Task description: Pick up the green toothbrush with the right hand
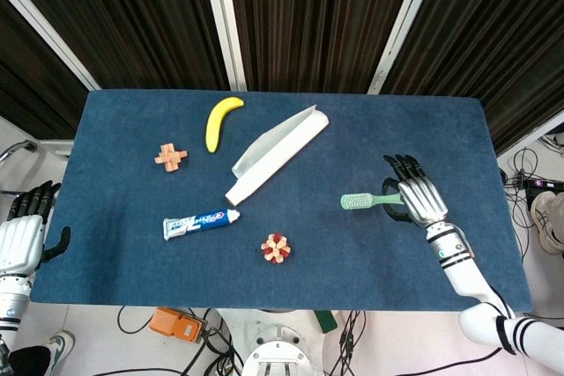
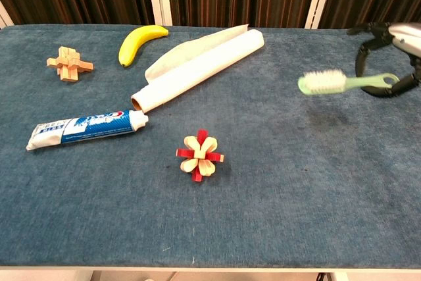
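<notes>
The green toothbrush (image 1: 364,201) (image 2: 342,83) hangs level above the blue table, bristles up, head pointing left. My right hand (image 1: 417,198) (image 2: 389,47) holds its handle end at the right side of the table, the other fingers spread. A faint shadow lies on the cloth beneath the brush. My left hand (image 1: 21,235) hangs off the table's left edge with nothing in it, fingers apart; the chest view does not show it.
A white paper roll (image 1: 275,151) lies mid-table with a banana (image 1: 220,121) behind it. A toothpaste tube (image 1: 201,224), a red-and-cream puzzle knot (image 1: 277,248) and a wooden burr puzzle (image 1: 171,157) lie to the left of the brush.
</notes>
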